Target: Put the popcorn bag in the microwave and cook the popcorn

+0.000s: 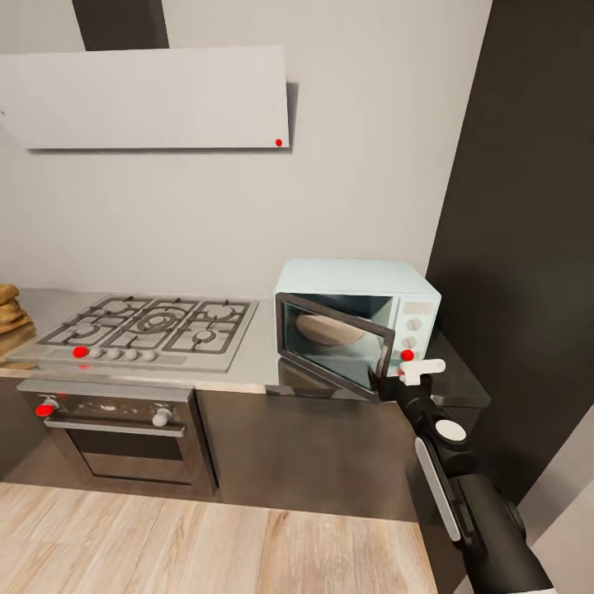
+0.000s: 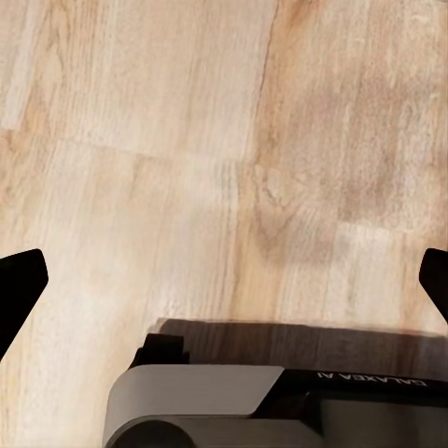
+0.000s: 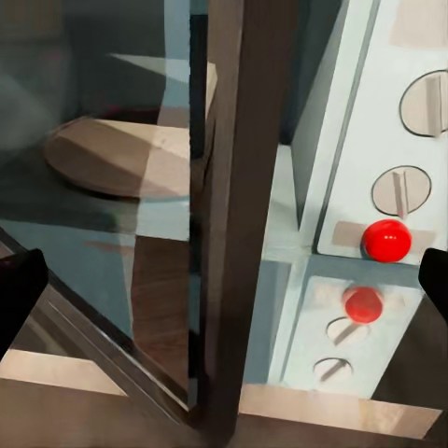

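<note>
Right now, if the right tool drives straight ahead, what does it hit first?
Most likely the free edge of the microwave door, which stands dead centre between the fingers of the right tool. The control strip sits just beside that line; depth is hard to judge.

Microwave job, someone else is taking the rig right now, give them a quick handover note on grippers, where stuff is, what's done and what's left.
Right gripper: open, holding nothing, at the free edge of the microwave door, next to the control strip's red knob.
Left gripper: open, empty, pointing at the wood floor.
Popcorn bag: not yet inside the microwave, which sits on the countertop to the right of the gas hob.
Done: microwave door partly opened.
Left: the door stands partly open; open it wider, fetch the bag and put it in, shut the door, then start the heating. Whether the popcorn is cooked cannot be told.
</note>
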You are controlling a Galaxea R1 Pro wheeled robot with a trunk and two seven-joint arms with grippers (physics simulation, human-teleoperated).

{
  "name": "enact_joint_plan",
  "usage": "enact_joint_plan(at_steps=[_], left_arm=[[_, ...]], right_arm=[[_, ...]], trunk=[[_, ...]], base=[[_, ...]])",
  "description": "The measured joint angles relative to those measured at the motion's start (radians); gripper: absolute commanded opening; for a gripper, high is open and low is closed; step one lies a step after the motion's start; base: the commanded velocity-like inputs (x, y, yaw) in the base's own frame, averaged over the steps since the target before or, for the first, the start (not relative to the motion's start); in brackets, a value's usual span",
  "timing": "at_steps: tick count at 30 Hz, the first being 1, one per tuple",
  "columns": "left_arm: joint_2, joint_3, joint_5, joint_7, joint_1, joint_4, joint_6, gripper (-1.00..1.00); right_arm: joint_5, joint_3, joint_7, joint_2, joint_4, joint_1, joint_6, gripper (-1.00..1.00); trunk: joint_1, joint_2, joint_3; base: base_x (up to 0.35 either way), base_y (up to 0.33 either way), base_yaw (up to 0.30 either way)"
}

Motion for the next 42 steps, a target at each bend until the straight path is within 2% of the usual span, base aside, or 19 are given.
enact_joint_plan(at_steps=[8, 14, 23, 30, 40, 42], left_arm=[[0.000, 0.000, 0.000, 0.000, 0.000, 0.000, 0.000, 1.00], [0.000, 0.000, 0.000, 0.000, 0.000, 0.000, 0.000, 1.00], [0.000, 0.000, 0.000, 0.000, 0.000, 0.000, 0.000, 1.00], [0.000, -0.001, -0.001, 0.000, 0.000, 0.000, 0.000, 1.00], [0.000, 0.000, 0.000, 0.000, 0.000, 0.000, 0.000, 1.00], [0.000, 0.001, 0.000, 0.000, 0.000, 0.000, 0.000, 1.00]], right_arm=[[0.000, 0.000, 0.000, 0.000, 0.000, 0.000, 0.000, 1.00], [0.000, 0.001, 0.000, 0.000, 0.000, 0.000, 0.000, 1.00], [0.000, 0.002, 0.000, 0.000, 0.000, 0.000, -0.001, 1.00], [0.000, 0.003, 0.004, -0.003, -0.001, 0.000, -0.004, 1.00], [0.001, 0.004, 0.001, -0.004, -0.007, 0.004, -0.011, 1.00], [-0.001, -0.033, -0.003, 0.003, -0.004, 0.004, -0.013, 1.00]], trunk=[[0.000, 0.000, 0.000], [0.000, 0.000, 0.000], [0.000, 0.000, 0.000], [0.000, 0.000, 0.000], [0.000, 0.000, 0.000], [0.000, 0.000, 0.000]], base=[[0.000, -0.001, 0.000], [0.000, -0.196, 0.000], [0.000, -0.032, 0.000], [0.000, -0.233, 0.000], [0.000, -0.017, 0.000], [0.012, 0.000, 0.000]])
